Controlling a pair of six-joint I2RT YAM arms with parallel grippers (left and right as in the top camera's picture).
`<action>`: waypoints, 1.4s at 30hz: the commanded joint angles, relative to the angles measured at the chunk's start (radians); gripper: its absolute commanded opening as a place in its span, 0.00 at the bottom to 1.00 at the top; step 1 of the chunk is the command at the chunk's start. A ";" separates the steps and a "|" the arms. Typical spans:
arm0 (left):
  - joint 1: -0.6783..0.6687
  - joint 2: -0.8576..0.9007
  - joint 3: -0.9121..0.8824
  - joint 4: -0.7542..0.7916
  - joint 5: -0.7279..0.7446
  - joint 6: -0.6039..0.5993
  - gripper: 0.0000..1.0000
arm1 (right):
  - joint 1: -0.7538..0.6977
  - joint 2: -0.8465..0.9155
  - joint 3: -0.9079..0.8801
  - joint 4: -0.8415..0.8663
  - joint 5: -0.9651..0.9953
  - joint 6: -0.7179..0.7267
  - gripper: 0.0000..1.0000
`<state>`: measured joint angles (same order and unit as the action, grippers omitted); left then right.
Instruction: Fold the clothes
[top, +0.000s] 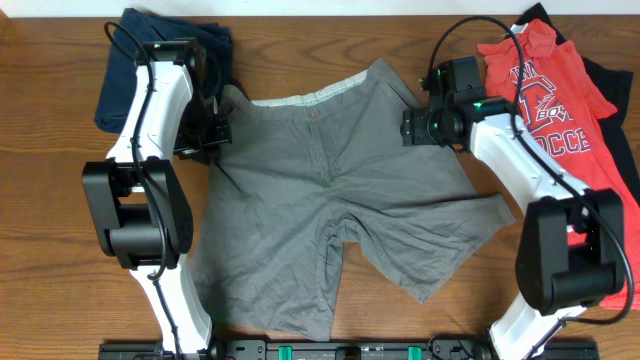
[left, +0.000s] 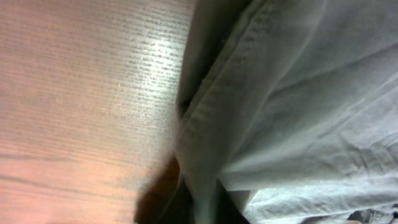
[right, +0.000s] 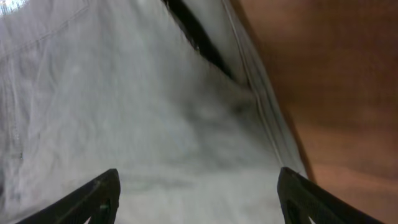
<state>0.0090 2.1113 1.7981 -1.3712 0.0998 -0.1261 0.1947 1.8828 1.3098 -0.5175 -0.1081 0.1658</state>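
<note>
The grey-khaki shorts (top: 320, 210) lie spread flat at the table's middle, pale inner waistband at the far edge. My left gripper (top: 218, 132) sits at their left side seam below the waistband. In the left wrist view its dark fingers (left: 202, 208) are shut on a fold of the shorts' edge (left: 298, 93). My right gripper (top: 408, 125) hovers over the shorts' right hip. In the right wrist view its fingers (right: 198, 177) are wide open above the fabric (right: 155, 106), holding nothing.
Dark navy shorts (top: 150, 60) lie folded at the far left behind my left arm. A red T-shirt with white lettering (top: 550, 100) lies on a black garment (top: 612, 120) at the far right. The table is brown wood (top: 50, 250).
</note>
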 joint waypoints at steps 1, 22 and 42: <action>-0.004 -0.006 0.021 -0.024 -0.023 -0.003 0.47 | -0.006 0.037 0.006 0.046 -0.023 -0.035 0.78; -0.004 -0.330 0.085 0.087 -0.026 0.062 0.82 | 0.122 0.121 0.005 -0.102 -0.078 -0.106 0.75; -0.008 -0.378 0.063 0.179 -0.026 0.133 0.88 | 0.103 0.361 0.005 0.143 0.190 -0.095 0.71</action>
<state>0.0044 1.7145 1.8725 -1.1984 0.0895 -0.0093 0.3191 2.1025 1.3571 -0.3935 0.0242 0.0673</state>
